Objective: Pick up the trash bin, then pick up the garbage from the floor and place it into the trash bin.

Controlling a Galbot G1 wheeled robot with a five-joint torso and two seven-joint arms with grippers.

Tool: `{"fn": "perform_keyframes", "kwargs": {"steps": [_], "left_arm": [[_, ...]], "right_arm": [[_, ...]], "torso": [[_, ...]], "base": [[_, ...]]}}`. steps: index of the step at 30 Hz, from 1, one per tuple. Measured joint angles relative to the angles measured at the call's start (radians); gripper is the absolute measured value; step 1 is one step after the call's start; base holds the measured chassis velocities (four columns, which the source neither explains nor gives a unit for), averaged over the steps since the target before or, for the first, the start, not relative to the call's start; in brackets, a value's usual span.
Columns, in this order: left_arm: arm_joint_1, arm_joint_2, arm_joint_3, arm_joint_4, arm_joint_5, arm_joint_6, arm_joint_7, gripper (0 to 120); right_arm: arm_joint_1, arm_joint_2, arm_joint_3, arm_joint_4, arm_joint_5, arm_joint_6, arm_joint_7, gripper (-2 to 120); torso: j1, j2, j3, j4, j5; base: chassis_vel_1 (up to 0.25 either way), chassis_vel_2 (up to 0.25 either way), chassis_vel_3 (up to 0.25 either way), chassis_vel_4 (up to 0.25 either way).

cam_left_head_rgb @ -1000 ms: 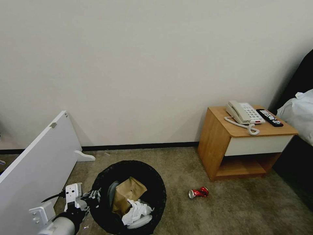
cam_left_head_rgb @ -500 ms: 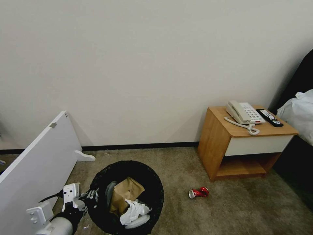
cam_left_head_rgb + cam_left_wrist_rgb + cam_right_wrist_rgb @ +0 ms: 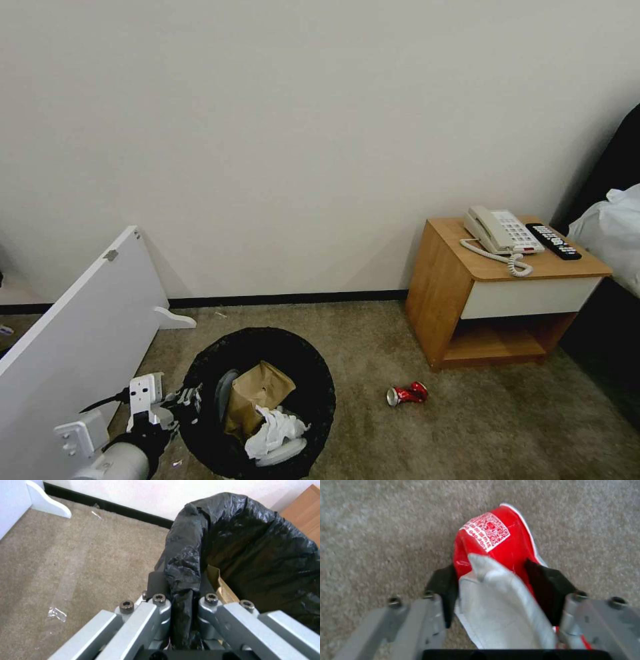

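In the head view the left gripper [image 3: 190, 400] sits at the near-left rim of the trash bin [image 3: 320, 393], which rests low over the floor [image 3: 373, 347] beside a leaning white panel [image 3: 73, 333]. Inside the bin lie a brown paper bag [image 3: 257, 393] and crumpled white tissue [image 3: 273, 427]. A crushed red can [image 3: 407, 393] lies on the carpet, apart from the bin and in front of a wooden nightstand [image 3: 440, 287] that carries a telephone [image 3: 497, 230] and a remote [image 3: 553, 241].

The left wrist view adds the grip itself: the jaws are clenched on the black bag folded over the bin's rim.

The right wrist view gives what the head view lacks: the right gripper [image 3: 500, 580] above the carpet, its jaws closing around a red-white piece of trash between black fingertips [image 3: 445, 585].
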Motion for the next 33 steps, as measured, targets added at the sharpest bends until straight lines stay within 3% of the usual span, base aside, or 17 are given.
{"fn": "perform_keyframes", "kwargs": {"steps": [2,5,7,13,25,33], "left_arm": [[0.004,0.002,-0.002,0.000,0.000,0.000,0.000,4],[0.005,0.002,-0.004,0.000,0.000,0.000,0.000,4],[0.007,0.002,-0.004,0.000,-0.001,0.000,0.000,4],[0.007,0.002,0.008,0.000,0.002,0.000,-0.001,4],[-0.004,0.040,0.031,0.000,-0.025,0.001,-0.010,4],[-0.019,0.024,0.040,0.000,-0.085,0.002,-0.017,4]], "right_arm": [[-0.010,-0.003,0.008,0.008,-0.004,-0.002,0.002,37],[-0.018,-0.005,0.013,0.017,-0.005,-0.004,0.002,30],[-0.030,-0.008,0.021,0.036,-0.008,-0.008,0.003,17],[-0.056,-0.011,0.040,0.072,-0.006,-0.012,-0.002,4],[-0.125,-0.017,0.145,0.190,-0.010,-0.013,-0.018,3],[-0.177,-0.018,0.306,0.338,0.077,0.175,-0.093,3]], "torso": [[0.000,0.000,0.000,-0.0002,-0.0003],[0.000,0.000,0.000,-0.0003,-0.0002],[0.000,0.000,0.000,-0.0002,-0.0002],[0.000,0.000,0.000,0.0000,0.0001],[0.000,0.000,0.000,0.0003,0.0002],[0.000,0.000,0.000,0.0005,0.0001]], "base": [[0.000,0.000,0.000,0.000],[0.000,0.000,0.000,0.000],[0.000,0.000,0.000,0.000],[0.000,0.000,0.000,0.000],[0.000,0.000,0.000,0.000],[0.000,0.000,0.000,0.000]]}}
